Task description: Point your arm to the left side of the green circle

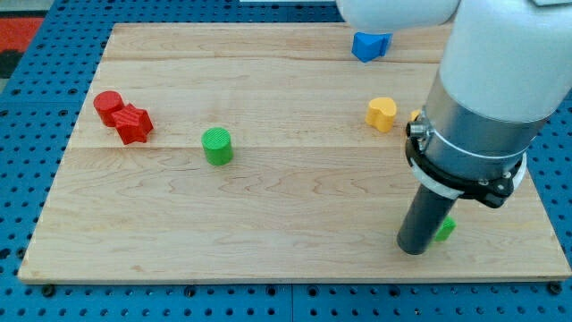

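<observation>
My tip [413, 249] rests on the wooden board [268, 241] near the view's bottom right; it is a plain rod, with no claw to open or close. A small green block [444, 229], mostly hidden, sits touching it on the right. Well apart to the view's left stands the green circle [216, 146], an upright cylinder, round face up, long axis vertical. Farther back, a yellow heart-shaped block [382, 114] sits right of centre; a red cylinder [108, 106] touches a red star-like block [134, 123] at far left. A blue block [370, 45] lies by the top edge.
</observation>
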Tool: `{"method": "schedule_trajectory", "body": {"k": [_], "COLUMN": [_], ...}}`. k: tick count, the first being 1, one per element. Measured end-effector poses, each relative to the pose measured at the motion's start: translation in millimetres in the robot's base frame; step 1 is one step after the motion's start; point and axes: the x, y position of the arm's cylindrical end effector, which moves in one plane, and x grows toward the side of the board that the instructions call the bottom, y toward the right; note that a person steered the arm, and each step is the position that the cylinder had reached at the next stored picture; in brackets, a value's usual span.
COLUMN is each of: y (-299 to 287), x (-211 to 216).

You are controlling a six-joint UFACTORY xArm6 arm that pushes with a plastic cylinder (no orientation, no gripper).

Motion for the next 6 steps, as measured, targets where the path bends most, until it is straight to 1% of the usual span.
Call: {"method": "schedule_trajectory", "body": {"k": [1, 2, 3, 4, 5, 6], "y": [-47.8, -157.9, -225.3, -242.2, -282.4, -240.4], "x": [5.5, -11.2, -54.3, -105.9, -104.7, -139.5]}}
